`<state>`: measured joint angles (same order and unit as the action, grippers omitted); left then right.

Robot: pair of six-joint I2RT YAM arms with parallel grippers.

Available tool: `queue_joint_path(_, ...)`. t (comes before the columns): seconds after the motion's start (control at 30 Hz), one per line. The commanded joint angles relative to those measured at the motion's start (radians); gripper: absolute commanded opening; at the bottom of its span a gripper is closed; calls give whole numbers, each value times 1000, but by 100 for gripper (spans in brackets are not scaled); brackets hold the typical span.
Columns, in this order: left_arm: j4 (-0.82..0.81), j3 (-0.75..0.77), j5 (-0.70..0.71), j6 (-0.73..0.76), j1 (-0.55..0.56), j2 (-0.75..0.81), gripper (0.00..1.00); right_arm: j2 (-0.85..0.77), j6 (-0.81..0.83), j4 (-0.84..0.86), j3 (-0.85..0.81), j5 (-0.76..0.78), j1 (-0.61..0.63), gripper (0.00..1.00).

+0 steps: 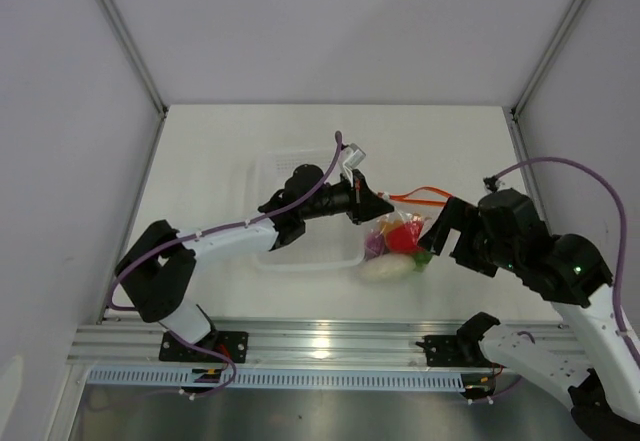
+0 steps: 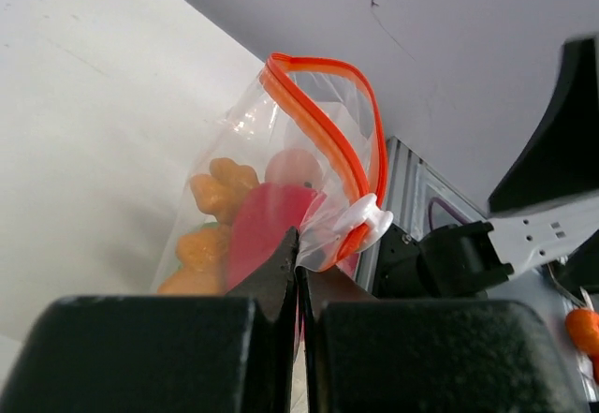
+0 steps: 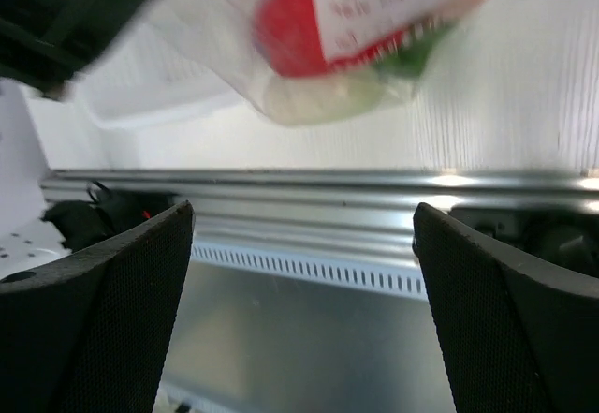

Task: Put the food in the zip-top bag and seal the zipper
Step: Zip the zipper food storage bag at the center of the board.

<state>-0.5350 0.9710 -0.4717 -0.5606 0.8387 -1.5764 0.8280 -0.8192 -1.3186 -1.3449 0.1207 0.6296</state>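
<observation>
The zip-top bag [image 1: 395,246] lies at mid-table, its mouth lifted, with the food inside: red pepper [image 1: 404,237], white radish [image 1: 385,267], purple piece [image 1: 374,245]. My left gripper [image 1: 384,207] is shut on the bag's clear edge just below the zipper [image 1: 420,197]. In the left wrist view the jaws [image 2: 299,244] pinch the plastic beside the white slider [image 2: 370,218]; the zipper [image 2: 318,123] loops open above. The orange lumpy piece [image 2: 220,193], red pepper [image 2: 262,235] and pink round piece [image 2: 292,168] show through the plastic. My right gripper [image 1: 440,231] stands open and empty beside the bag [image 3: 356,29].
A rigid clear tray [image 1: 320,246] lies under the left arm, left of the bag, also visible as the tray [image 3: 150,95] in the right wrist view. The metal rail [image 1: 320,346] runs along the near table edge. White walls enclose the back and both sides.
</observation>
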Motion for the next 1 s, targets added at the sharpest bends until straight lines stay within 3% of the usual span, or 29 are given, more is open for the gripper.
queue_joint_path(0.0,7,51,74,-16,7,64,0,28,-72,-20,124,-121,1,99)
queue_joint_path(0.2,24,38,110,-13,19,99,0,54,-129,-8,162,-58,2,99)
queue_joint_path(0.33,10,14,90,-13,43,130,0,186,-190,-83,150,123,-5,99)
queue_joint_path(0.53,-29,-37,44,-44,68,145,0,209,-184,38,246,174,-28,99)
queue_joint_path(0.77,-20,-66,31,-38,71,164,0,252,-100,163,322,184,-142,99)
queue_joint_path(0.97,-68,-81,7,-67,83,142,0,330,11,234,280,197,-166,99)
